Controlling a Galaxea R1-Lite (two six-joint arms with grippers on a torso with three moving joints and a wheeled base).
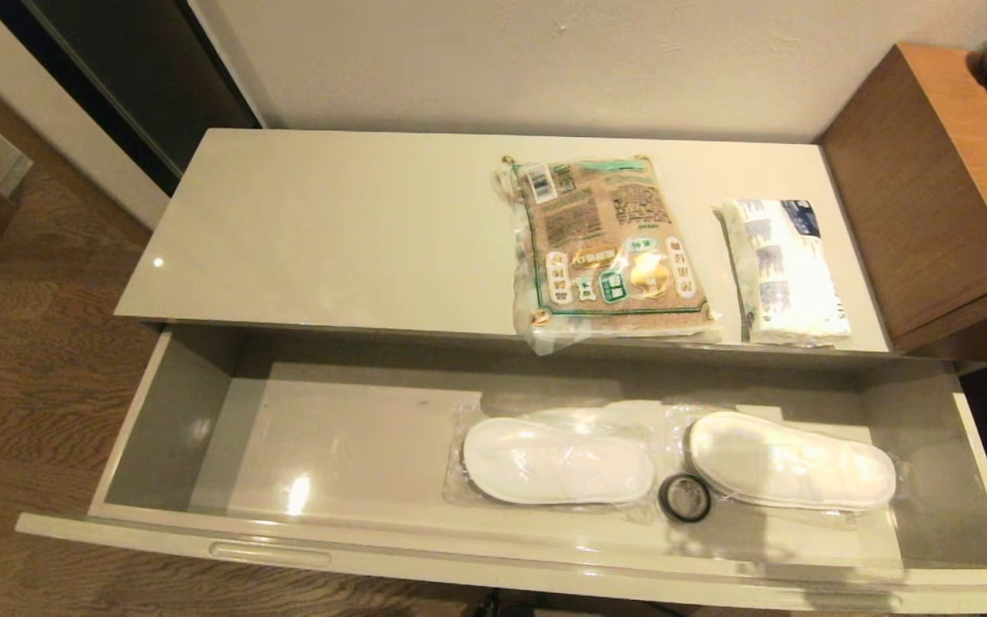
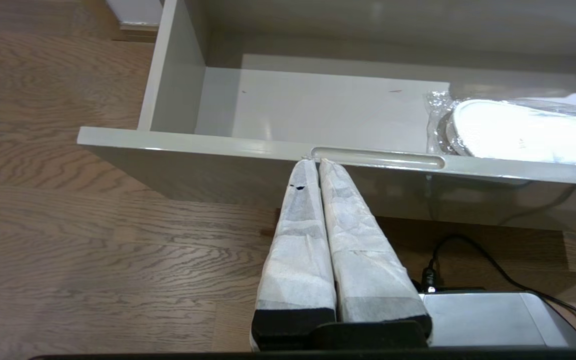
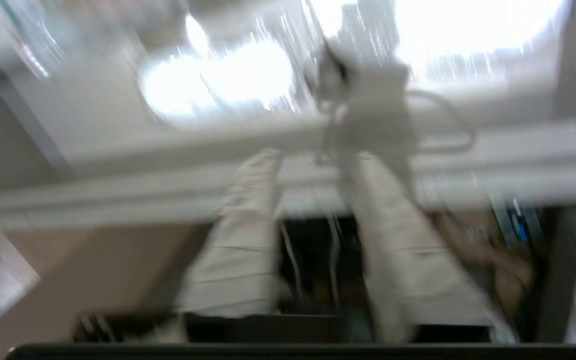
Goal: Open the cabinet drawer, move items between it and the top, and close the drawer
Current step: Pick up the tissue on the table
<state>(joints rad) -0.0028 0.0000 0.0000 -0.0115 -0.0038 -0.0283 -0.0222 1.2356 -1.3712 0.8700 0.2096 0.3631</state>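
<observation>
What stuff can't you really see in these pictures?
- Right wrist view: all smeared; the right gripper's fingers stand apart, but what lies past them is unclear.
- Head view: the right gripper is cut off by the right edge.
- Head view: print on the grain bag and tissue pack is too small.
- Left wrist view: the slippers run off the edge.

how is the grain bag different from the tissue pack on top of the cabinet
The grain bag is brown with a green border and labels; the tissue pack is white with blue print. The grain bag is the wider of the two and its front edge overhangs the top, while the tissue pack stays on it. Both lie flat, side by side.
</observation>
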